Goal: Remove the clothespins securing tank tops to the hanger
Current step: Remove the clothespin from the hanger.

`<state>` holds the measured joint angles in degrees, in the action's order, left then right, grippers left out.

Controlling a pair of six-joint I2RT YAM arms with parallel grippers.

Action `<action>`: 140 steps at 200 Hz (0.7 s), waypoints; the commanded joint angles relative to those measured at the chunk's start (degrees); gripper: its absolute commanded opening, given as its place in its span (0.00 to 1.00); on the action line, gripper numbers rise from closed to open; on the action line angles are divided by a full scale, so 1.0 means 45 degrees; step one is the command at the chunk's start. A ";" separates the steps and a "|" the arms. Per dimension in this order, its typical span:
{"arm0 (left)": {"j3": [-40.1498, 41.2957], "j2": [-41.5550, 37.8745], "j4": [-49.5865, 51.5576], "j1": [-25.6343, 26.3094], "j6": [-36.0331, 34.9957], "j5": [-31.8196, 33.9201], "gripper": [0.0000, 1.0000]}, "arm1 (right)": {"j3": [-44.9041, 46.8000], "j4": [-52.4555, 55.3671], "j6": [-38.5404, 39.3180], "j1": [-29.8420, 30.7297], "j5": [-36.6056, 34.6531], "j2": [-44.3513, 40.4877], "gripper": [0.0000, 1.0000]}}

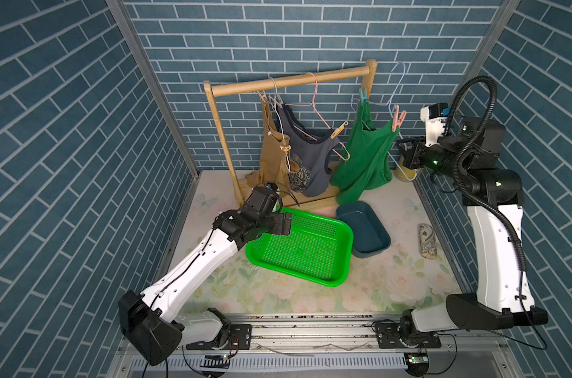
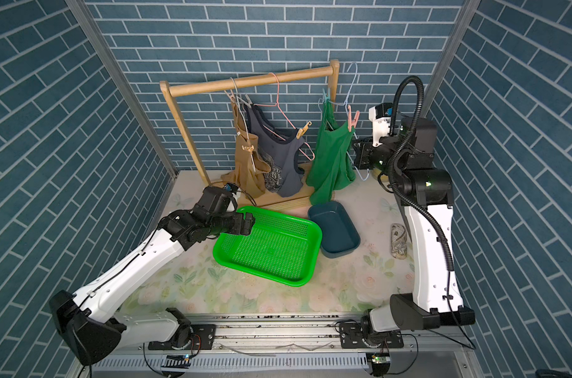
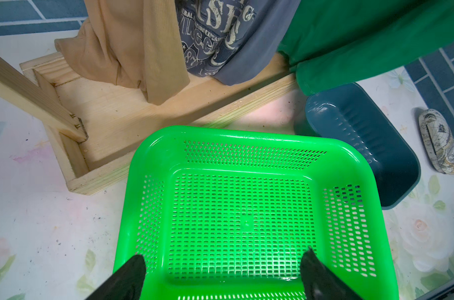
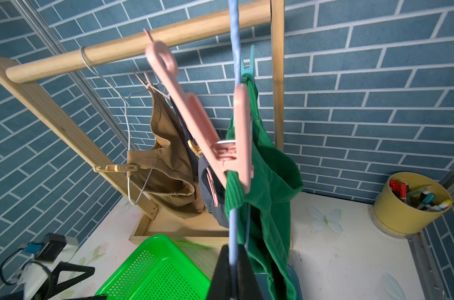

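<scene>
You have the floral surface (image 1: 278,294) carrying everything, with the wooden rack (image 1: 291,80) standing at its back. The tan-brown tank top (image 1: 268,160) and the grey-blue tank top (image 1: 312,153) hang from the rack's rod, bunched together toward the left post, each on a thin wire hanger. The green tank top (image 1: 366,153) hangs by the right post on the blue hanger (image 4: 235,52), whose hook shows just past that post in both top views.

In front of the rack sits the green basket (image 1: 304,252), with the dark blue tub (image 1: 363,229) just beside its far right corner. Your left tool (image 1: 285,223) hovers over the basket's corner nearest the rack's left foot. Its fingers (image 3: 132,272) are spread wide and hold nothing. Your right tool (image 4: 233,257) is pressed together on the blue hanger's upper wire, just beside the green top. A yellow cup of pens (image 4: 412,205) stands in the back right corner.

- The pink clothespin (image 4: 231,155) clamps the green top's strap to the blue hanger on the side nearest your right tool.
- The teal clothespin (image 1: 363,95) grips the other strap, by the post.
- One tan-yellow clothespin (image 1: 339,129) sits on the grey-blue top's right strap.
- A second tan-yellow clothespin (image 4: 115,168) sits on the tan-brown top's lower strap.
</scene>
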<state>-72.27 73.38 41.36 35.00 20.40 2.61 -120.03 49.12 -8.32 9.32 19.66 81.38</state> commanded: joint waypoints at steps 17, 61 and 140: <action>-0.1196 0.0266 0.0191 0.0092 0.0480 -0.0483 0.96 | -0.0670 0.0128 -0.0917 -0.0020 0.0511 -0.1323 0.00; -0.2351 0.0493 0.0634 0.0073 0.0701 -0.0450 0.96 | -0.3150 0.1100 -0.1545 0.0002 0.1759 -0.1564 0.00; -0.4508 0.0485 0.2770 -0.1022 0.0853 -0.0130 0.96 | -0.4106 0.0320 -0.3784 0.0018 0.4807 -0.1877 0.00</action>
<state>-88.79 76.25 47.83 33.98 24.23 0.84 -139.48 55.57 -20.34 9.32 34.46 73.19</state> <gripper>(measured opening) 0.961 0.062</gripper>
